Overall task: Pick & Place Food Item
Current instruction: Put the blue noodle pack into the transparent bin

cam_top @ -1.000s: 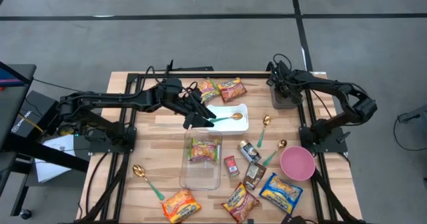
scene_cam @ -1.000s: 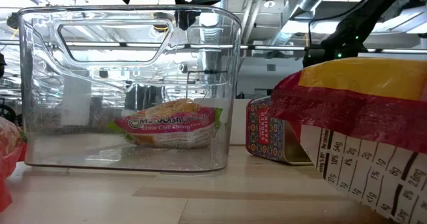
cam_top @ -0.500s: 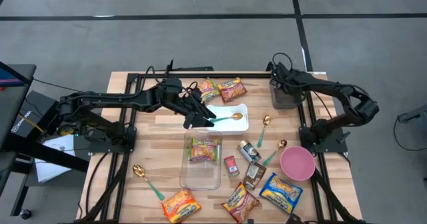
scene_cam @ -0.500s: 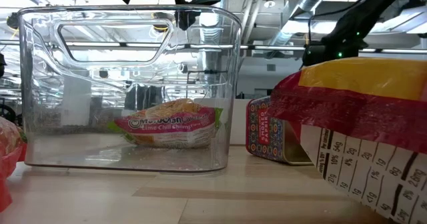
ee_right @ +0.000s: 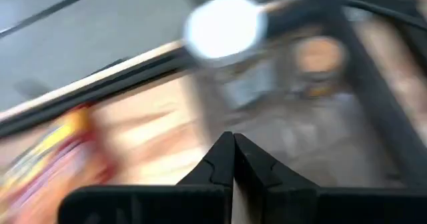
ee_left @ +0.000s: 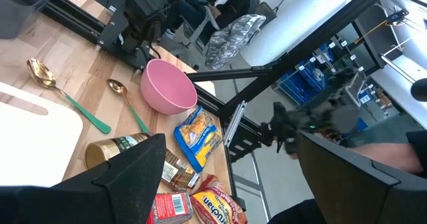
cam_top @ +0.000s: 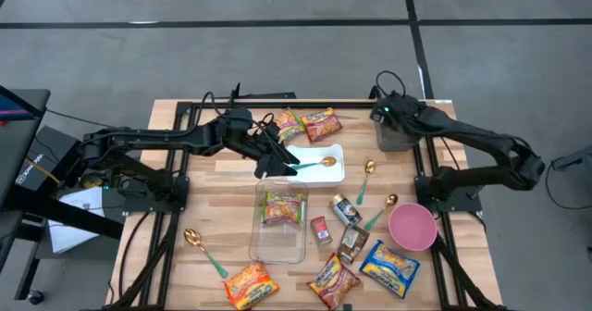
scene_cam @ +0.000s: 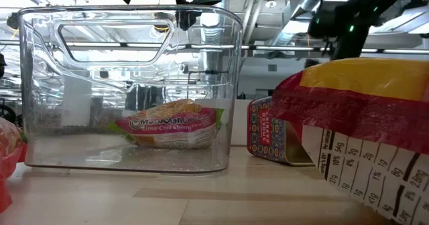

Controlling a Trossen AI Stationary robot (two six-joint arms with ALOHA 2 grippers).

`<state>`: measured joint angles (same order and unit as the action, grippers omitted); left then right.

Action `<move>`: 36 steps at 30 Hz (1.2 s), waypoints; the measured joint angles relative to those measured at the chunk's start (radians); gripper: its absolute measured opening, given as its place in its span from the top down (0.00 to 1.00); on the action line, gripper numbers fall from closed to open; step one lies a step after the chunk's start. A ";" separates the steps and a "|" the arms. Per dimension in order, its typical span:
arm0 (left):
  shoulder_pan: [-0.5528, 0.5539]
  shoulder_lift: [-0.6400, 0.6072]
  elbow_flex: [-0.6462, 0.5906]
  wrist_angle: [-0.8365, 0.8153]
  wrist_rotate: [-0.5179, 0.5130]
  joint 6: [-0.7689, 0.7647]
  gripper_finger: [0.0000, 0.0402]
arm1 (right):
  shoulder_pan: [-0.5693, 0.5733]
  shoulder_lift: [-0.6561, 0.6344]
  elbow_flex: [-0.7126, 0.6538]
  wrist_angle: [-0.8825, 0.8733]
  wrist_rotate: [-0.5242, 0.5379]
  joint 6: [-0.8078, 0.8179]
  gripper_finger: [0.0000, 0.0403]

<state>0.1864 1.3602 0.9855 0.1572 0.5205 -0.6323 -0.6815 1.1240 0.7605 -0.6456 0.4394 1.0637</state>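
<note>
A noodle packet (cam_top: 282, 207) lies flat on the floor of the clear bin (cam_top: 277, 246), also seen through the bin's wall as the noodle packet (scene_cam: 171, 124). My left gripper (cam_top: 277, 166) hangs open above the white tray (cam_top: 333, 172), beside a gold spoon with a green handle (cam_top: 314, 163); nothing is between its fingers (ee_left: 133, 177). My right gripper (cam_top: 382, 117) is shut and empty over the table's far right corner, by a dark bin (cam_top: 400, 137); its wrist view is blurred. More food packets lie at the far edge (cam_top: 319, 123) and the near edge (cam_top: 250, 285).
A pink bowl (cam_top: 412, 226), two more spoons (cam_top: 368, 174), small tins (cam_top: 345, 209) and packets (cam_top: 388, 267) crowd the table's right near part. Another spoon (cam_top: 199, 246) lies near left. A red tin (scene_cam: 268, 138) and a yellow-red packet (scene_cam: 362, 118) stand close in the low view.
My right gripper has risen above the dark bin at the far right corner and rolled about its wrist, staying shut; the right arm's elbow has swung out toward the table's right edge. The left arm and the food have kept still.
</note>
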 joint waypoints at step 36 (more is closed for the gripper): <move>-0.064 0.000 0.000 0.096 -0.164 0.183 0.18 | 0.608 -0.453 0.032 0.189 -0.539 -0.355 0.40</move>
<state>0.1223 1.3602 0.9855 0.2531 0.3569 -0.4496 -0.0733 0.6708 0.7921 -0.4568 -0.0998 0.7089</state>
